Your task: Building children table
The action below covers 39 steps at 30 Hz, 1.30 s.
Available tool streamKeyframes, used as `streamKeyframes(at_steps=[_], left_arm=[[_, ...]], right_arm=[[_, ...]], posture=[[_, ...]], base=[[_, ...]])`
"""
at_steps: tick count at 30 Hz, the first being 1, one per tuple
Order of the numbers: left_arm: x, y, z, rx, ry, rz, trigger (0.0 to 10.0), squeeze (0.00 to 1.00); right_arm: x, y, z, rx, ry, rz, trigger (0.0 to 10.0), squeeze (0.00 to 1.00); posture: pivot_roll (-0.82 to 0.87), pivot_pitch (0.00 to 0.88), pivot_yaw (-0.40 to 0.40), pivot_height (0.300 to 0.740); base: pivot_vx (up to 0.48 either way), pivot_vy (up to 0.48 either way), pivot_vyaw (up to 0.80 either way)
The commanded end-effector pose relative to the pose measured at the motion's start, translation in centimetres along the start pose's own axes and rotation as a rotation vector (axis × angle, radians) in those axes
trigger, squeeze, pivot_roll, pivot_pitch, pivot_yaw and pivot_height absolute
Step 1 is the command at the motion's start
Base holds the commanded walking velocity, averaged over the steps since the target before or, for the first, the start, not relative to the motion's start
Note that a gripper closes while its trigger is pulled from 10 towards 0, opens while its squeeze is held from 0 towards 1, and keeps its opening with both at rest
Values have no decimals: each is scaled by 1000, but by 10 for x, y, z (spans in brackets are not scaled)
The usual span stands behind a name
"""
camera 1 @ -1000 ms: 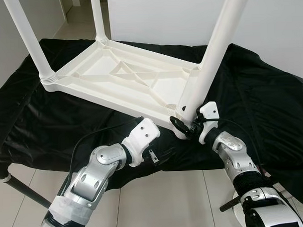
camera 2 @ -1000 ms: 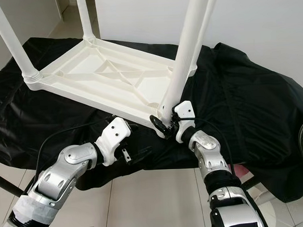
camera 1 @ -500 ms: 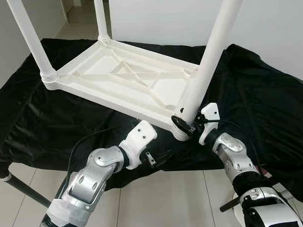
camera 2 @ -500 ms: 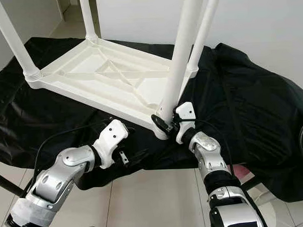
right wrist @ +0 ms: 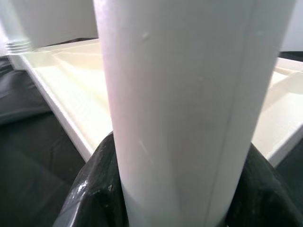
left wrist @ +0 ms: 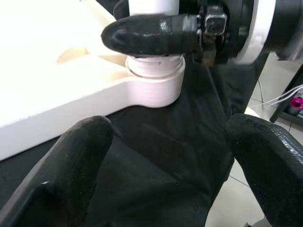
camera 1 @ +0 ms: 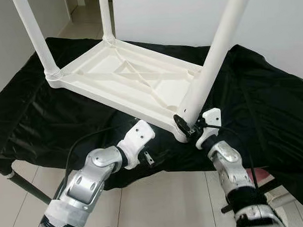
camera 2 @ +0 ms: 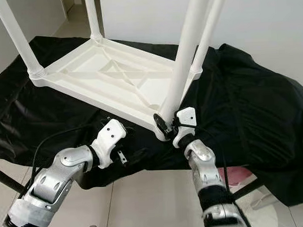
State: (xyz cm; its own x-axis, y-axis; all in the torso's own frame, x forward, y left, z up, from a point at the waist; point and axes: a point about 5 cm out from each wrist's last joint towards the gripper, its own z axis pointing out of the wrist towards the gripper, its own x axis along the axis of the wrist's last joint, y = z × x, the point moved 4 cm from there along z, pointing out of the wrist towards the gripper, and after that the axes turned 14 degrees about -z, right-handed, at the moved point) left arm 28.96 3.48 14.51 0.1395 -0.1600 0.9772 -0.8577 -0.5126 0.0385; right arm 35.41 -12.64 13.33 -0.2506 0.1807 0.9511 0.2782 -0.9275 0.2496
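Upturned white children's table (camera 1: 125, 82) laid on black-draped worktop (camera 1: 270, 104). Near leg (camera 1: 210, 71) clamped low by right pincer (camera 1: 184, 126), just above corner socket (left wrist: 154, 82). Left pincer (camera 1: 147, 157) held wide open, empty, just beside. Step judged: leg seating. Next: twist and press needed.

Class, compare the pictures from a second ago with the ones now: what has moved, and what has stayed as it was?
Little has changed. The whole view has shifted, so the camera moved. The left gripper has drawn back slightly from the table edge and hangs open over the black cloth. The right gripper stays clamped on the base of the near leg, which remains in its corner socket.
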Motion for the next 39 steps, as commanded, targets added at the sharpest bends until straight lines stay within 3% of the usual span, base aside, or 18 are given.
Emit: streamKeyframes(at_steps=[1, 2, 5, 7, 9, 13, 17, 27, 28, 37, 38, 39], left_arm=[[-1, 2, 0, -2, 7, 5, 10000, 0], [-1, 2, 0, -2, 7, 5, 10000, 0], [2, 1, 3, 10, 30, -38, 10000, 0], [6, 9, 2, -41, 44, -32, 10000, 0], [6, 10, 2, -48, 49, -37, 10000, 0], [6, 6, 3, -46, 42, -26, 10000, 0], [10, 1, 5, -39, 48, -2, 10000, 0], [11, -5, 5, -44, 32, 27, 10000, 0], [15, -5, 5, -43, 43, 25, 10000, 0], [14, -2, 5, -54, 42, 30, 10000, 0], [13, 0, 5, -65, 39, 34, 10000, 0], [13, 0, 5, -65, 39, 34, 10000, 0]], right_arm=[[-4, 8, -6, -124, -61, -10, 10000, 0], [-4, 8, -6, -124, -61, -10, 10000, 0], [-12, 8, -16, -287, -155, -15, 10000, 0], [-14, 5, -21, -379, -186, 5, 10000, 0], [-13, 5, -22, -396, -188, 7, 10000, 0], [-12, 0, -26, -423, -206, 17, 10000, 0], [-8, -12, -23, -366, -184, 41, 10000, 0], [4, -12, -18, -328, -129, 40, 10000, 4], [8, -12, -18, -311, -112, 45, 10000, 1000], [13, -7, -21, -188, -64, 26, 10000, 1000], [13, -7, -21, -137, -55, 26, 10000, 290], [13, -7, -21, -137, -55, 26, 10000, 290]], posture=[[18, 35, -87, 740], [18, 35, -87, 740], [16, 38, -84, 740], [7, 33, -73, 740], [7, 33, -73, 740], [-4, 23, -66, 740], [-5, 12, -71, 740], [-6, 3, -51, 740], [-7, 6, -45, 740], [-7, 18, -39, 740], [-11, 16, -39, 740], [-11, 16, -39, 740]], base=[[0, 0, 0], [0, 0, 0], [0, 0, 0], [0, 0, 0], [0, 0, 0], [0, 0, 0], [0, 0, 0], [0, 0, 0], [0, 0, 0], [0, 0, 0], [0, 0, 0], [0, 0, 0]])
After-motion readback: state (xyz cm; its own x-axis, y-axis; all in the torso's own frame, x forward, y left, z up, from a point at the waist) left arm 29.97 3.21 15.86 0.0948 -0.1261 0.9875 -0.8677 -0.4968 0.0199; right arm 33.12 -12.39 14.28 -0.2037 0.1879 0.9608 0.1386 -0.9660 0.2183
